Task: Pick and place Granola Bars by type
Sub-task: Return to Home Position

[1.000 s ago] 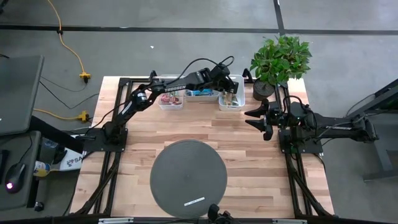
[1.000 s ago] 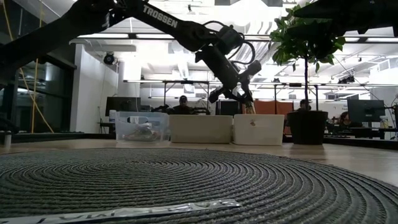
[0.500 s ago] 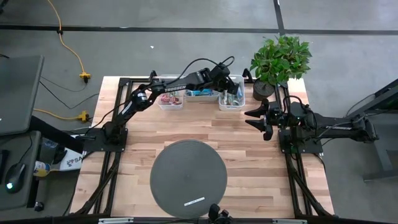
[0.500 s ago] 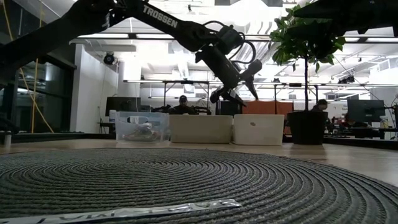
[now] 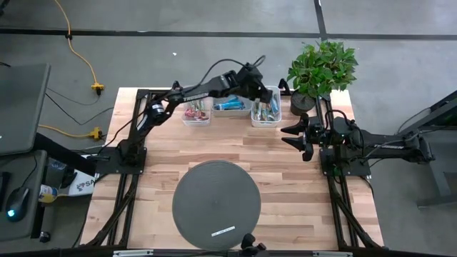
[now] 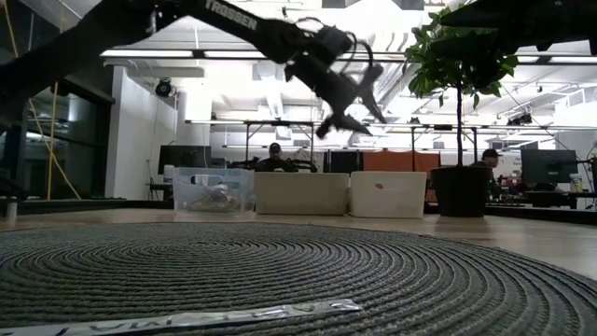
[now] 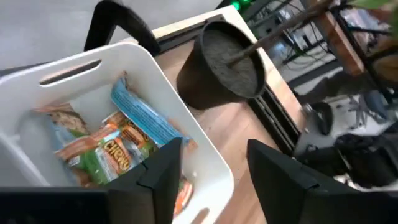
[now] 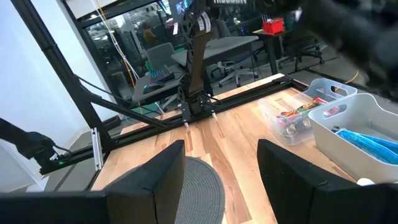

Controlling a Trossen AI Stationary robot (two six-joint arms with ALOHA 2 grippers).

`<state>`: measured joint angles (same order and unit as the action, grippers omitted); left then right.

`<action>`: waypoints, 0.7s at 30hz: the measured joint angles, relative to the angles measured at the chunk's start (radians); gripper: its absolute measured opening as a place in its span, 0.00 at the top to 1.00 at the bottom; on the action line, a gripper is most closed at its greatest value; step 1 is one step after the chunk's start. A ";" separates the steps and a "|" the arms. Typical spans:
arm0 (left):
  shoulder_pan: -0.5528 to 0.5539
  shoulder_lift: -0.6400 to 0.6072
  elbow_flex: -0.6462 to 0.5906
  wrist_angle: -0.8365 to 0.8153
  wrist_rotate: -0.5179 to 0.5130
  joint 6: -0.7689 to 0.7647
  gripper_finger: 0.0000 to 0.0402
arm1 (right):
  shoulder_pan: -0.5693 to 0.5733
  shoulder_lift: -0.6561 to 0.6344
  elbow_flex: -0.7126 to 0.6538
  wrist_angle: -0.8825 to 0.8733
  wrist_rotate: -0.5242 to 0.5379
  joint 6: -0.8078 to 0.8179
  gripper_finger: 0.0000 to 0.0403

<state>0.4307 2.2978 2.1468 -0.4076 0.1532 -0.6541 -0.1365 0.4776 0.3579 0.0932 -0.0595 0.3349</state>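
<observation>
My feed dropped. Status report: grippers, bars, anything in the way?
Left gripper open, empty, above the bins. Right gripper open, waiting at right side. Granola bars in bins. Nothing blocking.

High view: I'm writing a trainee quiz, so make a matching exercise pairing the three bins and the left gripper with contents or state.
1 left bin; 2 middle bin; 3 right bin; 4 left gripper
a blue bars; b open, above the bins; c red-pink bars; d orange-green bars
Pairs: 1-c, 2-a, 3-d, 4-b

Grey floor (image 5: 214, 57), bright open office behind.
</observation>
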 joint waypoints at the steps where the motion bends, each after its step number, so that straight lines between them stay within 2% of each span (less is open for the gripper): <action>1: 0.006 -0.016 0.000 -0.015 0.009 0.013 0.58 | 0.000 0.000 0.000 0.000 0.000 0.001 0.54; 8: 0.007 -0.137 0.000 -0.025 0.051 0.136 0.74 | 0.000 0.000 0.000 0.000 0.000 0.002 0.54; 16: -0.014 -0.290 0.002 -0.074 0.090 0.269 0.97 | 0.000 0.000 0.000 0.000 0.000 0.000 0.54; 21: -0.060 -0.375 0.002 -0.127 0.092 0.364 0.99 | 0.000 0.000 0.000 0.000 0.000 0.001 0.54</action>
<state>0.3703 1.9232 2.1483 -0.5347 0.2453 -0.2900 -0.1365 0.4777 0.3576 0.0929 -0.0593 0.3355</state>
